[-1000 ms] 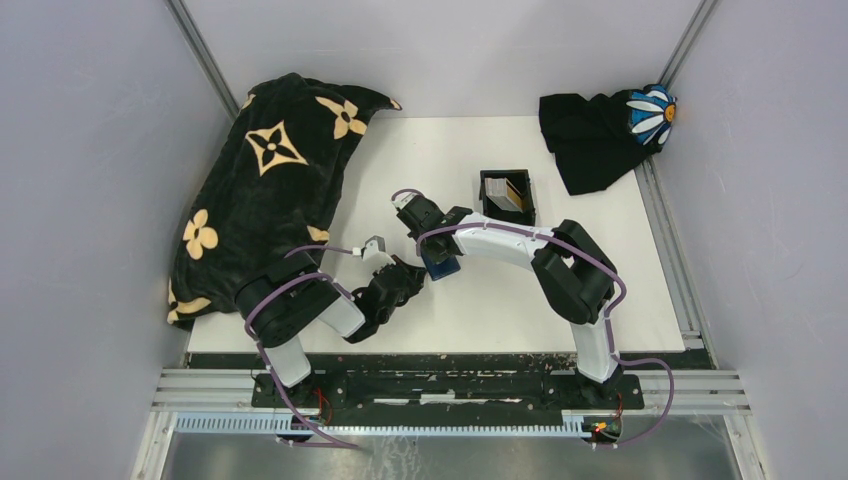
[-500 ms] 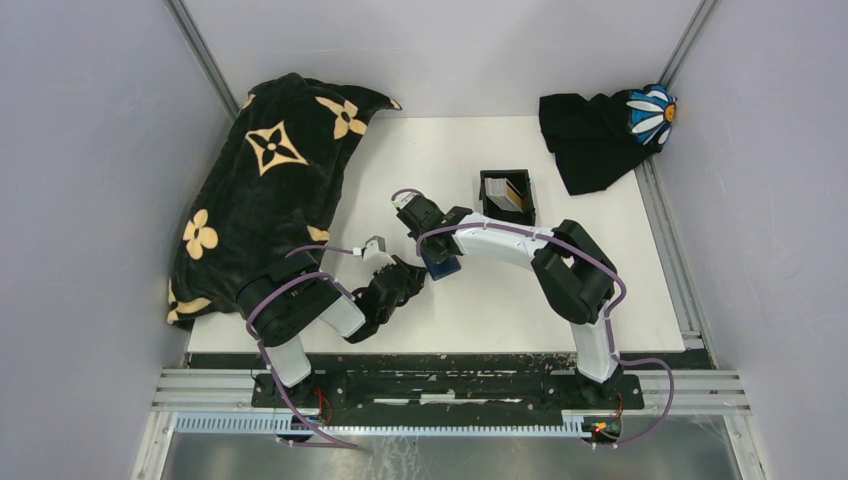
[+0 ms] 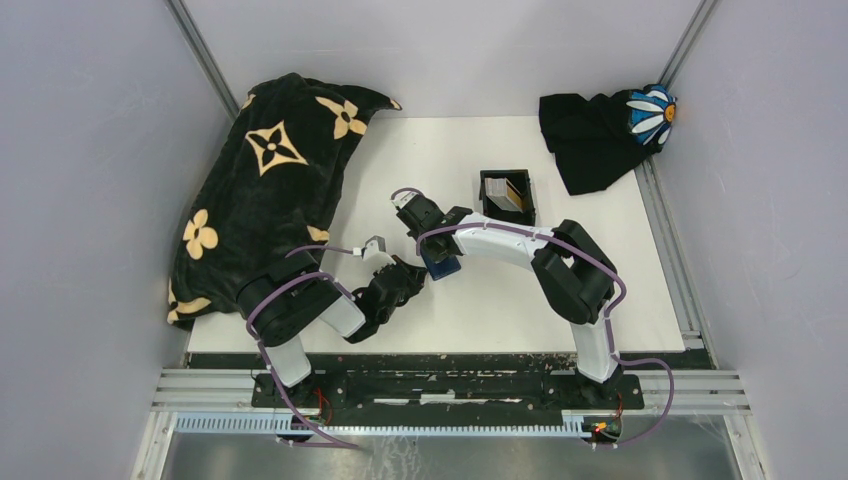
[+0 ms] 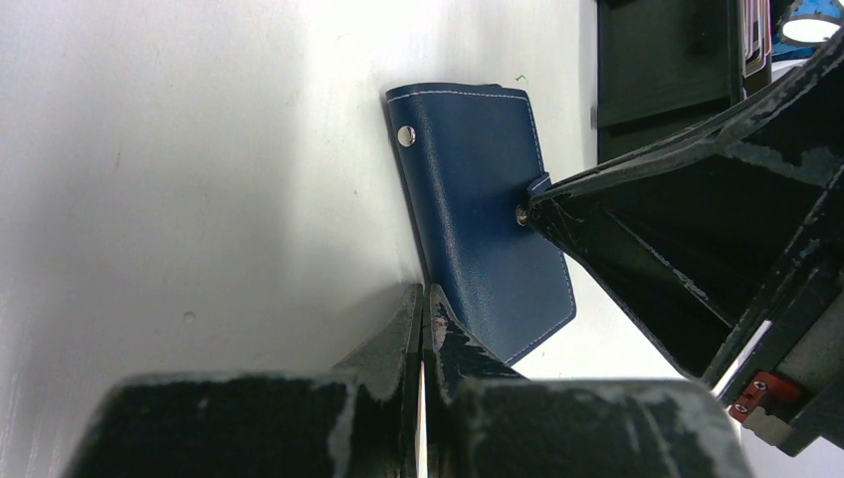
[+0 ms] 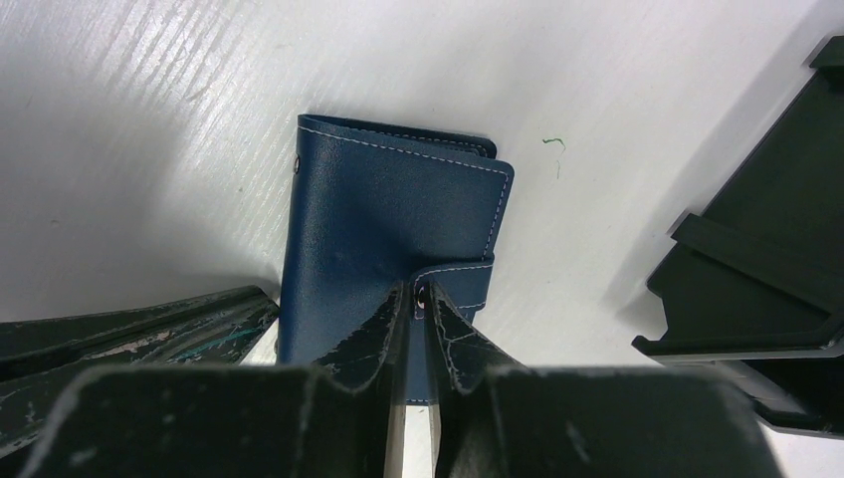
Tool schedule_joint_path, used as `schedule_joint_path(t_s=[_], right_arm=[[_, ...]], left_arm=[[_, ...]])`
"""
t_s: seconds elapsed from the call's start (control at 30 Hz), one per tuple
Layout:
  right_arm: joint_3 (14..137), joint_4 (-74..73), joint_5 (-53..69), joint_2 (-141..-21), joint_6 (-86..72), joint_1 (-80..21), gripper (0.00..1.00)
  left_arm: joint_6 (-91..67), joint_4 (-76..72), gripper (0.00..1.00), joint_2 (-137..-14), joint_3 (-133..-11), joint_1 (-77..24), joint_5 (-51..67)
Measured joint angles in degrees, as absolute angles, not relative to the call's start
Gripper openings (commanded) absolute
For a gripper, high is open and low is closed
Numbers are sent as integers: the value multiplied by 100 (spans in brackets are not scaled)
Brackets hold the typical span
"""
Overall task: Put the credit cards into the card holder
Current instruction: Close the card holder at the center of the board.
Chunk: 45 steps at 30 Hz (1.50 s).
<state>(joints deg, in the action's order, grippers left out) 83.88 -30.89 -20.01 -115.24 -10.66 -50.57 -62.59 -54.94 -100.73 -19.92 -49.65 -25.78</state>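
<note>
Right gripper (image 5: 420,299) pinched shut on snap tab (image 5: 468,277) of navy card holder (image 5: 378,209); left gripper (image 4: 423,304) closed tight at holder's edge, grip unclear

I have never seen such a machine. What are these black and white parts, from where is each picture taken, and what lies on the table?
These are two robot arms, a left arm and a right arm, bolted at the near edge of a white table. One picture looks down from above; the other two come from a camera on each wrist, so each shows its own pincer. On the table lie a folded navy-blue card holder, a black tray with a few cards in it, a black blanket with tan flowers and a dark cloth with a daisy. The right pincer pinches the holder's snap tab. The left pincer is shut, its tips at the holder's edge; whether it grips it, I cannot tell.
</note>
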Motion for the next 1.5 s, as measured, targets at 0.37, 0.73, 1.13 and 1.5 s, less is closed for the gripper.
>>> schedule_joint_path(t_s=[0.37,0.73,1.13,1.5], right_arm=[[8350,-3087,-2047,-11524,-1066,-5057,12],[8335,-3087,-2078,-11524,-1066,-5057,11],[8333,-3087,-2049,-11524,-1070,-5057,11],[8333,-3089,-2034,-11524,-1081,-5057,11]], left_arm=[[-6259,-5492,3,-10075,-1992,-4965,-2571],[-6259,-5492,3,-10075,-1992,-4965,-2534],[-6259,-5498,3,-10079,-1994,-4965,-2532],[-6259,-5548,3,-10127,-2014,-4965,-2530]])
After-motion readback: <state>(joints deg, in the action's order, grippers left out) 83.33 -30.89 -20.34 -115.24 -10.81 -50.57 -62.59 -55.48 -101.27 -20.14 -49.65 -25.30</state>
